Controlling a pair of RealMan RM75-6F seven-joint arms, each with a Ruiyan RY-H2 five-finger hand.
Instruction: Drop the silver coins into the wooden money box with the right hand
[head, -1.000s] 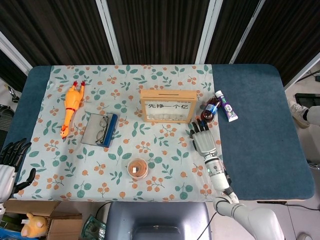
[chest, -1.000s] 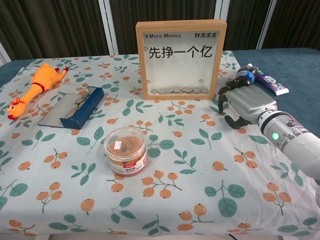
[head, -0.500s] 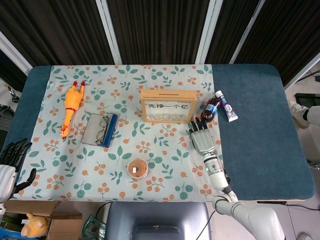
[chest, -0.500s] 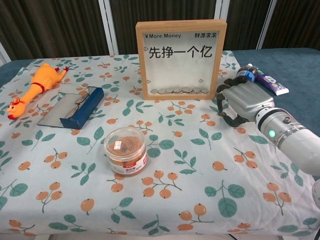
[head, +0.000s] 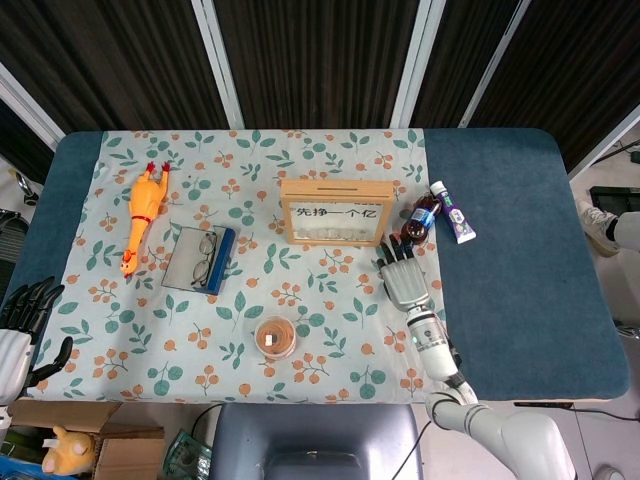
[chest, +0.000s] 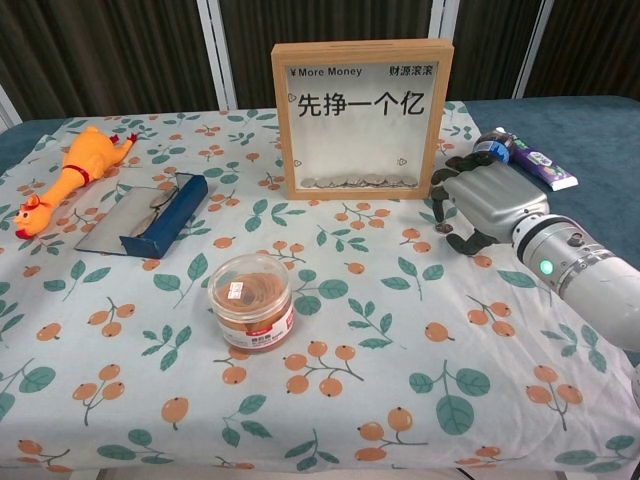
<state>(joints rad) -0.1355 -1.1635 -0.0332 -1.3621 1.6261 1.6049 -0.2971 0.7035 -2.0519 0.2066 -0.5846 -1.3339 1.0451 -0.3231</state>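
right hand (chest: 480, 205) right of centre, palm down on cloth, fingers curled, clamped on a small silver coin | money box (chest: 362, 118) upright at top centre, coins (chest: 350, 182) inside along bottom | left hand (head: 22, 325) lower left, fingers apart, empty

One money box (chest: 362, 118), jar (chest: 252, 299), chicken (chest: 72, 170), bottle (head: 423, 217), tube (head: 453, 219), glasses (head: 204, 256).

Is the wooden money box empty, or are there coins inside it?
Not empty. Through the clear front of the wooden money box, the chest view shows a thin row of silver coins lying along the bottom; most of the box above them is bare.
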